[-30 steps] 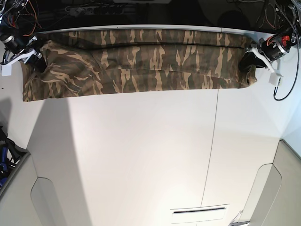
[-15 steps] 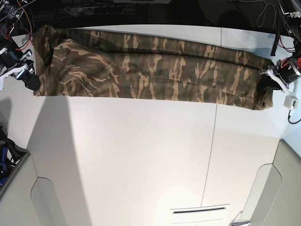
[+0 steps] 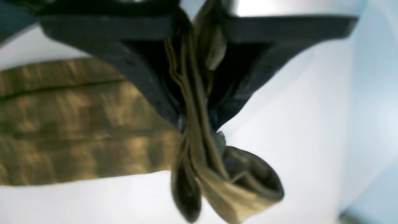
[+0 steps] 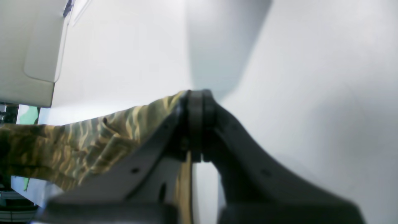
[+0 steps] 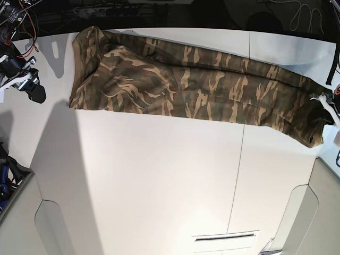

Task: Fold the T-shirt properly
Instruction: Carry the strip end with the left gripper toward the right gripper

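The camouflage T-shirt [image 5: 186,79] lies as a long band slanting across the white table, from the far left down to the right edge. My left gripper [image 5: 322,109] is shut on its right end. In the left wrist view its jaws [image 3: 196,124] pinch a bunch of fabric [image 3: 236,183] that hangs past the tips. My right gripper [image 5: 38,94] is shut at the table's left side, with bare table between it and the shirt's left edge. In the right wrist view, fabric [image 4: 77,143] runs beside the closed fingertips [image 4: 196,96].
Cables and electronics [image 5: 16,16] crowd the far left corner behind the table [image 5: 159,175]. Grey rounded panels sit at the near left [image 5: 58,228] and near right [image 5: 303,218]. A seam [image 5: 239,175] runs down the tabletop, and a narrow slot [image 5: 226,238] lies near the front edge.
The left arm has drawn the shirt to the right and nearer, off the far edge. The shirt's left end has come away from the right gripper, which moved a little nearer.
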Motion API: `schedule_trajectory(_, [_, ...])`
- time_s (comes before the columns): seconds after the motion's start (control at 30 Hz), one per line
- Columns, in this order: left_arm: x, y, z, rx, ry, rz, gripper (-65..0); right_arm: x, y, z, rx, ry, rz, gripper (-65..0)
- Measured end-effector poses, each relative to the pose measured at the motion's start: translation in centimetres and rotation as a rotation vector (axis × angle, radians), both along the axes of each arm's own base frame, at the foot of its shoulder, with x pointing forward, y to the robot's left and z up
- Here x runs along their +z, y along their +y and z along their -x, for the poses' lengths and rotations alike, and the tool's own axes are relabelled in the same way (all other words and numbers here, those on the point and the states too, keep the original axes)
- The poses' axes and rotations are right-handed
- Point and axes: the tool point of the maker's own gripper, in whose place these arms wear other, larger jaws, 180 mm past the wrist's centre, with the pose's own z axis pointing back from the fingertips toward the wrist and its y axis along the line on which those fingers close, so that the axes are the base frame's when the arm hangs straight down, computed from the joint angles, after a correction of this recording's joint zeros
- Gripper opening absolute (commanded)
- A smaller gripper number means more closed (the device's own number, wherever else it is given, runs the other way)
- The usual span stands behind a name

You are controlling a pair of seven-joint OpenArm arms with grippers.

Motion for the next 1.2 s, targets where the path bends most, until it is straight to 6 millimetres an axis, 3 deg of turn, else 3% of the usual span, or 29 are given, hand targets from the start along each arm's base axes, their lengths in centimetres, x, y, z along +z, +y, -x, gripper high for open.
schedule_trajectory(0.1, [1.2,-2.6,-0.4,-0.067,-0.048,0.005,-65.0,0.0,0.0,0.0,0.0,-0.002,-0.002,-65.0])
schedule_trajectory(0.2, [0.7,-5.5,-0.2,-0.127,-0.05,0.029,-65.0,0.1,0.0,0.0,0.0,-0.003,-0.003,-65.0])
schedule_trajectory(0.37, [-1.6,-11.2,0.2,-0.243,-0.027,0.072,-65.0,0.1,0.0,0.0,0.0,-0.003,-0.004,-65.0])
schedule_trajectory(0.57, [-5.2,-16.5,0.7,-0.297,-0.007,0.069,-64.1,0.0,0.1,0.0,0.002,-0.001,-0.005,-65.0])
schedule_trajectory(0.63, [-6.1,-18.2,1.0,-0.314,0.001,0.07,-56.3,0.0,0.1,0.0,0.002,0.0,-0.004,-65.0])
schedule_trajectory(0.8, [-7.6,-21.2,1.2,-0.339,-0.012,0.077,-29.5,-0.5,0.5,0.6,0.031,0.04,-0.008,-65.0])
schedule_trajectory(1.0, [-8.4,-25.0,1.8,-0.338,0.008,0.213,-27.4,-1.1,1.5,1.7,0.079,0.087,-0.036,-65.0])
schedule_trajectory(1.03, [-8.4,-25.6,1.9,-0.338,0.007,0.232,-27.4,-1.2,1.5,2.0,0.077,0.092,-0.041,-62.5])
schedule_trajectory(1.13, [-8.1,-26.9,1.9,-0.332,0.002,0.277,-27.4,-2.1,1.5,3.6,0.076,0.132,-0.044,-37.5])
schedule_trajectory(1.2, [-7.8,-27.5,1.9,-0.331,-0.002,0.317,-27.4,-2.6,1.4,4.6,0.072,0.157,-0.041,-27.0])
